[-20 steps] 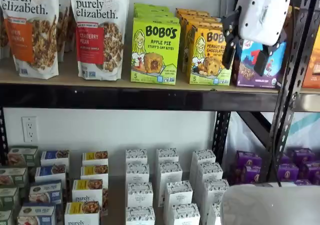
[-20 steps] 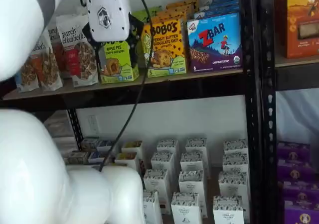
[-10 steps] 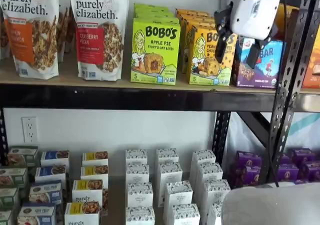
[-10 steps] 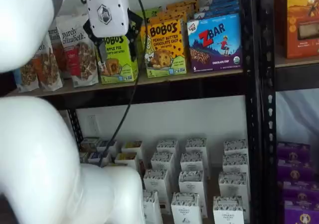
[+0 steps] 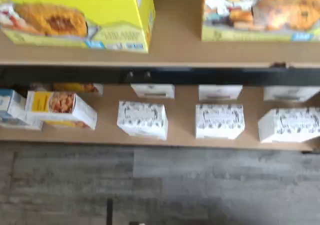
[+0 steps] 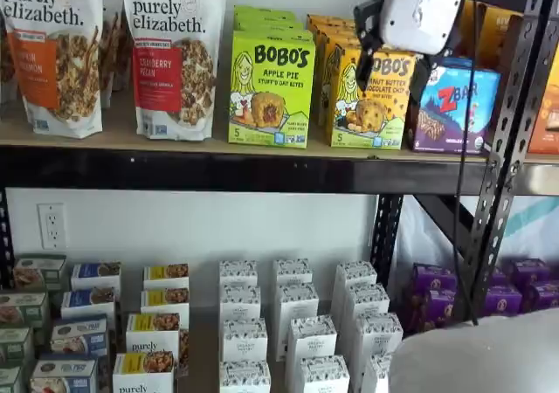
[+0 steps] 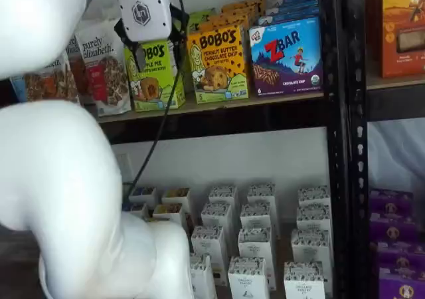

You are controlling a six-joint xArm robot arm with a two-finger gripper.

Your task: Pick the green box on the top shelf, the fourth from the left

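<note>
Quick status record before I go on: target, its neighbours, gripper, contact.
target: green box, upright at the front of its row on the top shelf
beside it: granola bag on one side, yellow-orange Bobo's box on the other
gripper: gripper in front of the shelf, empty, near the yellow-orange box in a shelf view; finger gap cannot be judged
contact: none with the green box

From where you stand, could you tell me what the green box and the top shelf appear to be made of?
The green box looks like printed cardboard, judging by its flat faces and crisp folded edges. The top shelf looks like a tan wooden board with a matte finish, and its black front beam is probably painted metal.
</note>
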